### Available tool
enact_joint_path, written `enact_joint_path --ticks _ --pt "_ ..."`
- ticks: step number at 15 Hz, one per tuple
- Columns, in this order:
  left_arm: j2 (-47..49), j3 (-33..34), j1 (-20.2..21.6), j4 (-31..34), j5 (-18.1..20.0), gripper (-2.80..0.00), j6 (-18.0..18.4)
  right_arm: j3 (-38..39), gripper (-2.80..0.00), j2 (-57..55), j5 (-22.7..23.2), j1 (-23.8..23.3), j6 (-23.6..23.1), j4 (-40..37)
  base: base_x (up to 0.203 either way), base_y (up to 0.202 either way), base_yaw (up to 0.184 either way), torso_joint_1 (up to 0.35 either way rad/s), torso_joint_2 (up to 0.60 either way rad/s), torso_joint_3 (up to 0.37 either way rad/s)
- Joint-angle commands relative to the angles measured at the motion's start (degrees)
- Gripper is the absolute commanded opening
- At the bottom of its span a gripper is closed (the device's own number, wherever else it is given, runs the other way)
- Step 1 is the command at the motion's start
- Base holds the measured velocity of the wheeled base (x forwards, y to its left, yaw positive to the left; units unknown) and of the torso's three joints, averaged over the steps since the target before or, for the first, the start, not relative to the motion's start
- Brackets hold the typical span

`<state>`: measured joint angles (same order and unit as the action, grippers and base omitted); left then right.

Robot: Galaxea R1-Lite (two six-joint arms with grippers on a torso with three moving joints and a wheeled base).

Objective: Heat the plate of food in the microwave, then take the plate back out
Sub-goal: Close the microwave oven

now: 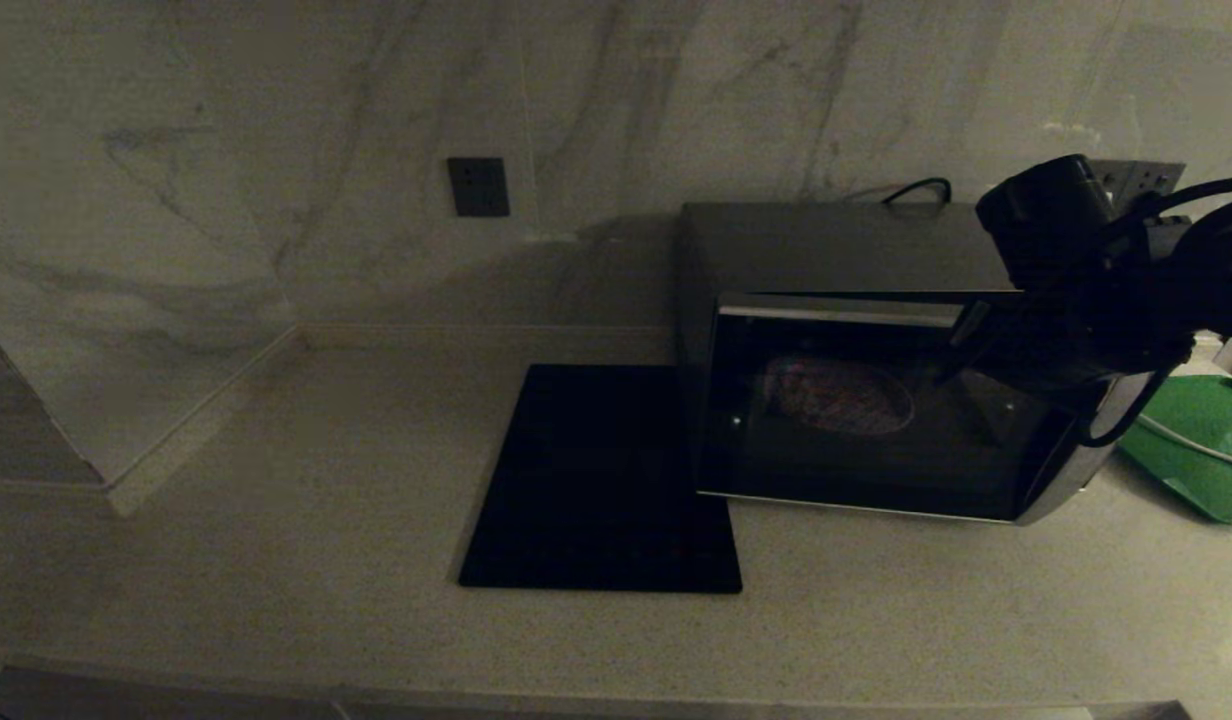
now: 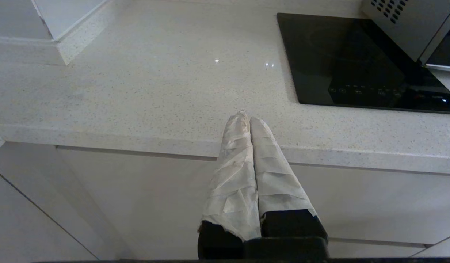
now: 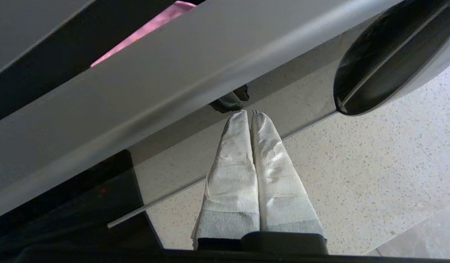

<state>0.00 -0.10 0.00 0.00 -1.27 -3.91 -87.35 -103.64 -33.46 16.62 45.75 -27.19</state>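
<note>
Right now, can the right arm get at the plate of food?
Probably not yet. The plate of food sits inside the microwave, behind its dark glass door, which stands ajar. The right gripper, fingers shut, is at the door's front; the door must open wider first.

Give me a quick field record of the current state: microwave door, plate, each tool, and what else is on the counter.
microwave: on the counter, door stands ajar
plate of food: inside, seen dimly through the glass door
right tool: fingers together, empty, at the microwave's front by the door's upper right part
left tool: fingers together, empty, parked over the counter's front edge
black mat: flat on the counter, left of the microwave
green tray: right of the microwave
</note>
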Motion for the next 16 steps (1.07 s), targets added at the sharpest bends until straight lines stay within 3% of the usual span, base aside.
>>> enact_joint_path --ticks 1,16 --pt "0.0 0.0 0.0 0.0 0.0 -2.8 0.0 0.1 -2.8 -0.6 -0.2 0.0 0.0 1.3 0.0 0.0 0.0 0.0 0.0 0.0" --pt "0.0 0.0 0.0 0.0 0.0 -2.8 0.0 -0.5 -2.8 -3.1 -0.2 0.1 -1.6 5.0 0.0 0.0 0.0 0.0 0.0 0.0"
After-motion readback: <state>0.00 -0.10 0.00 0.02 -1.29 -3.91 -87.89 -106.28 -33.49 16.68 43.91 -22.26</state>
